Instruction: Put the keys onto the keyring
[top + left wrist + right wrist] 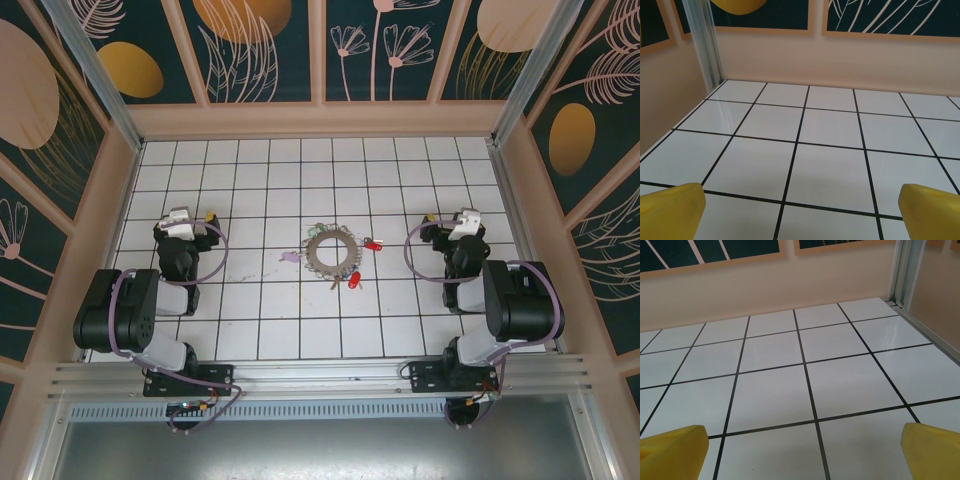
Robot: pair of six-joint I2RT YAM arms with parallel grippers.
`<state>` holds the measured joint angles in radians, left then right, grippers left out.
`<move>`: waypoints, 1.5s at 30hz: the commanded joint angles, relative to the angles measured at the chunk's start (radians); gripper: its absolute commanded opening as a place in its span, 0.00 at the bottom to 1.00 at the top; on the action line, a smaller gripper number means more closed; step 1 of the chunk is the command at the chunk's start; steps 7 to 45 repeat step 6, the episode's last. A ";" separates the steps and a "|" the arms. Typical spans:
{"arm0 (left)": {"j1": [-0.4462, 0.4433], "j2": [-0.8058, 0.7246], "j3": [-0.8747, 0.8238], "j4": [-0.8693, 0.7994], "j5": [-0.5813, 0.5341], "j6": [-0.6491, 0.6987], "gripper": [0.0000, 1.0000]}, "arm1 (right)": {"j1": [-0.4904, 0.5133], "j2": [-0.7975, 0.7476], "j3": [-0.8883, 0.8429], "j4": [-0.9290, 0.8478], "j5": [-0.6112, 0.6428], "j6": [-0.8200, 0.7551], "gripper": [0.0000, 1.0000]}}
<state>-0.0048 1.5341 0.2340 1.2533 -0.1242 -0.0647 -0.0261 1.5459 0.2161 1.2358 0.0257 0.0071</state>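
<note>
Keyring [330, 254]: flat grey metal, stiff, lying flush at tabletop [250, 320] centre. Probably hard to lift, so pinch across band at rim.
Keys [372, 245]: tiny, light, likely slippery. Red ones touching or just right of keyring and at its near edge. Take by plastic heads.
Left gripper [208, 217] well left of keyring, right gripper [432, 218] well right. Both spread wide, empty.

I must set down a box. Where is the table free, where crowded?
Free: tiles between left gripper and keyring, between keyring and right gripper, and along the back wall. Crowded: around the keyring, where keys lie.
</note>
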 commanded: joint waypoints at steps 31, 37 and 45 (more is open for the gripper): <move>0.005 -0.016 -0.001 0.021 0.000 -0.017 0.99 | 0.003 -0.006 0.017 0.014 0.001 0.014 0.99; 0.005 -0.016 -0.001 0.021 0.000 -0.017 0.99 | 0.003 -0.006 0.017 0.014 0.001 0.014 0.99; 0.005 -0.016 -0.001 0.021 0.000 -0.017 0.99 | 0.003 -0.006 0.017 0.014 0.001 0.014 0.99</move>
